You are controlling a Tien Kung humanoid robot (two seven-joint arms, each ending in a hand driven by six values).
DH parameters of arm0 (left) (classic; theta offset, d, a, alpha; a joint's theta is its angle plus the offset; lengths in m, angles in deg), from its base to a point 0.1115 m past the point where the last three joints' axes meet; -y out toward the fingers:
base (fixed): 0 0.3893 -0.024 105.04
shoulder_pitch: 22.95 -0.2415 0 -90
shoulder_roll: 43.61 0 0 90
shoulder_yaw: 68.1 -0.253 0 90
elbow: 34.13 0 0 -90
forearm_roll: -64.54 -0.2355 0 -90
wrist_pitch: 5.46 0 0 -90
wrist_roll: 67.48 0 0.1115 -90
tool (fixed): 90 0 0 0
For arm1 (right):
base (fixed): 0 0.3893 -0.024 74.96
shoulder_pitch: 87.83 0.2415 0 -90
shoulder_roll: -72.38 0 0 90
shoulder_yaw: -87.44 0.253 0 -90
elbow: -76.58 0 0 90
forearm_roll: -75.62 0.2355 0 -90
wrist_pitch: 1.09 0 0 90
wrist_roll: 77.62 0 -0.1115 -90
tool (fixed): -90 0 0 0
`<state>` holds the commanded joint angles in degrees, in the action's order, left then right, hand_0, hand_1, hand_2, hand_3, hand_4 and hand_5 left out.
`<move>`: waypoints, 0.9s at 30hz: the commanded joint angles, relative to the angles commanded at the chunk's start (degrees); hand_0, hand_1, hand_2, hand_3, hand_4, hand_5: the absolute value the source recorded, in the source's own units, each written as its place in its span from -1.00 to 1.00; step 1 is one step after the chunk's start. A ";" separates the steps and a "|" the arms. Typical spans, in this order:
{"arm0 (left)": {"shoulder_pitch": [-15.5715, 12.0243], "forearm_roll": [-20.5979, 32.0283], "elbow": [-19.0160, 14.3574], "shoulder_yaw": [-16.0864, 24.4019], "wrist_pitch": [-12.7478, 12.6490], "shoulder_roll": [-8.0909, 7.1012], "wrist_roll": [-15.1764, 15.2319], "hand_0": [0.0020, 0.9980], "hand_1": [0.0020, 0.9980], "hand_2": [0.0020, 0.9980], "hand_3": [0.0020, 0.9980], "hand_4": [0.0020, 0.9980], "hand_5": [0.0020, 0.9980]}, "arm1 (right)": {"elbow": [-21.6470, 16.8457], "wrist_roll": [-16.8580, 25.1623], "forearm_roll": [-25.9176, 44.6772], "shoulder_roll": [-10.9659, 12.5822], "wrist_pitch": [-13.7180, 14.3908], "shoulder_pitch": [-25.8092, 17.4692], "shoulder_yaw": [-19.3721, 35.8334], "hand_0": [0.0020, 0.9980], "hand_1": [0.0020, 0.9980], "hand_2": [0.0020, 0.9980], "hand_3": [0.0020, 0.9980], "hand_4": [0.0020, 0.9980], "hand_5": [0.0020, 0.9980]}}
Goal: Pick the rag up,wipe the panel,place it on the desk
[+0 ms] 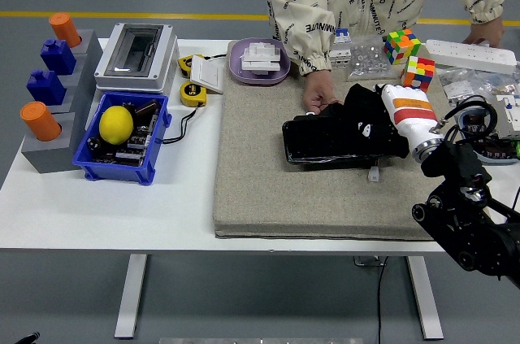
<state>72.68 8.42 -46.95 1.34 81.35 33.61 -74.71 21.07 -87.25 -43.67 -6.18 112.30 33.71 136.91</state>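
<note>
A black panel (pixel 318 145) lies flat on the beige mat (pixel 268 193), a little right of the middle. The black rag (pixel 362 119) is bunched on the panel's right half. My right hand (pixel 388 116), white with an orange stripe, presses on the rag with its fingers curled into the cloth. A person at the far side rests one hand (pixel 318 98) on the panel's far left corner. The person's other hand (pixel 484 32) is on a white power strip (pixel 471 54). The left arm is out of view.
Left of the mat stand a blue bin (pixel 122 142) with a lemon, a grey breaker box (pixel 136 54), two tape measures (pixel 193 93) and orange and blue blocks. A purple dish (pixel 260 63), two Rubik's cubes (pixel 418 73) and a parts tray (pixel 487 128) line the back and right.
</note>
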 joint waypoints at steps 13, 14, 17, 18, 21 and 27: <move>-0.09 -0.08 -0.02 0.45 0.02 0.24 0.03 0.31 0.32 0.39 0.16 0.35 -0.12 | 1.01 -0.06 -0.76 2.99 -0.07 -1.78 4.49 -0.18 -0.02 0.07 0.03 0.39 -0.64; -0.11 -0.07 -0.01 0.45 0.01 0.28 0.03 0.31 0.32 0.39 0.16 0.35 -0.12 | 1.04 -0.05 -0.81 3.06 -0.06 -1.96 4.77 -0.18 -0.02 0.07 0.03 0.39 -0.64; -0.08 -0.03 -0.04 0.37 0.03 0.32 0.04 0.30 0.32 0.39 0.16 0.35 -0.12 | 1.09 -0.04 -0.86 3.09 -0.02 -2.23 5.20 -0.18 -0.02 0.07 0.03 0.39 -0.65; -0.07 -0.03 -0.06 0.37 0.03 0.32 0.05 0.30 0.32 0.39 0.16 0.35 -0.12 | 1.13 -0.04 -0.86 3.05 -0.01 -2.28 5.25 -0.18 -0.02 0.07 0.03 0.39 -0.65; -0.01 -0.05 -0.09 0.37 0.05 0.33 0.06 0.30 0.32 0.39 0.16 0.35 -0.12 | 1.17 -0.03 -0.86 2.82 0.00 -2.31 5.22 -0.18 -0.02 0.07 0.03 0.39 -0.65; 0.00 0.00 -0.13 0.34 0.06 0.35 0.07 0.31 0.32 0.39 0.16 0.35 -0.12 | 1.05 0.00 -0.82 1.97 0.04 -2.49 4.84 -0.18 -0.02 0.07 0.03 0.39 -0.65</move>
<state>72.68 8.42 -47.08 1.68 81.40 33.96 -74.63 22.12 -87.25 -44.48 -4.21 112.34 31.22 141.75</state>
